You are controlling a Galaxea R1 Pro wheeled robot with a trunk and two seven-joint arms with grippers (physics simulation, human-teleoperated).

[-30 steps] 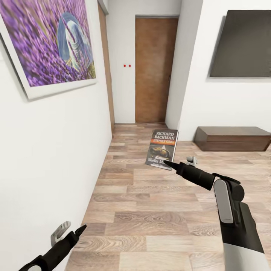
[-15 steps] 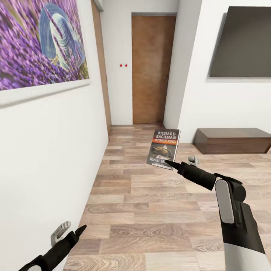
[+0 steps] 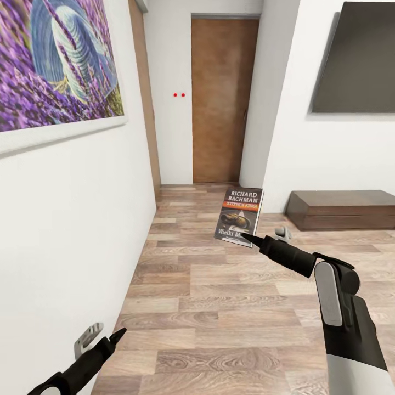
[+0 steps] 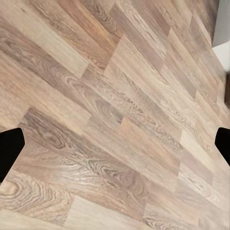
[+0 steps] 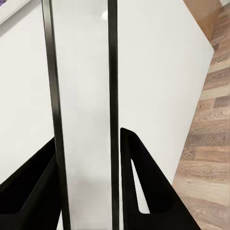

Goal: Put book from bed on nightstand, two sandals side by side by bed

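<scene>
Change: whole view has drawn nearer; the camera moved, so the robot is likely in transit.
Book [image 3: 239,217]: upright over the wood floor [image 3: 219,307], clamped at its lower corner in the right gripper [image 3: 253,240].
Left gripper [image 3: 101,341]: jaws apart, holding nothing.
Ahead: brown door [image 3: 222,99]; bed, nightstand unseen.

White walls line a wood-plank floor [image 3: 219,307]; a brown door [image 3: 222,99] ahead, a purple painting [image 3: 55,66] (framed white), a low bench [image 3: 343,208].

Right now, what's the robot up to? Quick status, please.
Right gripper shut on the book, held upright. Left gripper open, empty. Hallway floor ahead, closed door at its end.
</scene>
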